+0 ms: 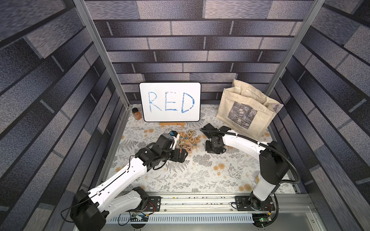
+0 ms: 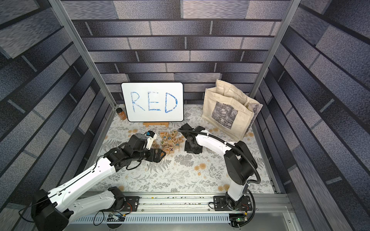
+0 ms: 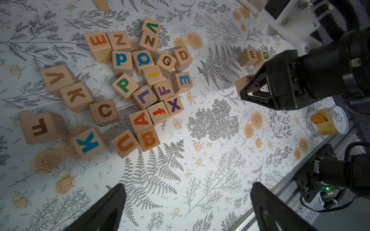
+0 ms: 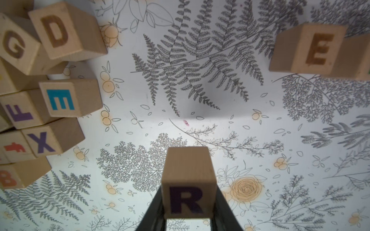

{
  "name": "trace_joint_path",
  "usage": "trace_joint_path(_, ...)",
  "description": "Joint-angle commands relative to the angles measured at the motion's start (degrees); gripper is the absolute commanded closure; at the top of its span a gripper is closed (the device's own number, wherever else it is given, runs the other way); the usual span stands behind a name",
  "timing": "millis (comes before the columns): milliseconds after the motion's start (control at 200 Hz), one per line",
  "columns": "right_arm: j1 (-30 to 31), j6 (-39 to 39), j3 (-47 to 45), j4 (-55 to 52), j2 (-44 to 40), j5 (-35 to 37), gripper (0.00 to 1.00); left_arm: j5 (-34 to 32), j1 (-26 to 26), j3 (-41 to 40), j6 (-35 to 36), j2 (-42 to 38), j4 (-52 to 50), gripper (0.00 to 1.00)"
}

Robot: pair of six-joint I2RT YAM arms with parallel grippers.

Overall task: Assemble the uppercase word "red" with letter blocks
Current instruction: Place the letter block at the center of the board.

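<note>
Layout of desk (image 3: 220,164) during spelling of RED. Nearest left edge, left jaws: released, spread wide, nothing between them, poised just beside pile of letter blocks (image 3: 124,84); probably parked clear of other arm's work, or ready for next pick. At pile edge nearest right jaws, teal E cube (image 3: 184,81) and orange D cube (image 3: 183,57): letters face up, each touching a neighbour, one side of each open toward bare desk, hence reachable without digging. Further right, right jaws: clenched on R cube (image 4: 189,180), gripped by two opposite side faces, lettered face left uncovered and turned toward wrist camera, likely for easy checking of orientation at put-down. R cube: light wood, crisp edges, visible grain, bold dark-purple capital; held between pile and lone pair of cubes; lifted clear of desk. Beyond right jaws, on side away from pile, orange-lettered E cube (image 4: 318,50) touching green-lettered D cube (image 3: 265,55), side by side in reading order, well apart from pile; part of intended word or not, impossible to say. Behind both jaws, white board (image 1: 170,102) with RED handwritten in blue, propped upright, presumably as spelling reference.
</note>
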Motion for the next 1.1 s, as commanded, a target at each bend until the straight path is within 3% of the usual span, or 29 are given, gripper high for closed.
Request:
trace_joint_path(0, 1.98, 3.56, -1.33, -0.23, -2.22, 0.68, 0.85, -2.46, -1.41, -1.52, -2.07, -2.43, -2.46, 0.00)
trace_joint_path(461, 9.72, 8.53, -3.27, 1.92, -2.90, 1.10, 0.85, -5.87, -6.01, -4.31, -5.08, -10.50, -7.60, 0.00)
trace_joint_path(1092, 17.44, 13.15, -2.04, 4.38, 3.06, -1.25, 0.85, -11.07, -12.82, -5.73, -10.57, -17.34, -12.54, 0.00)
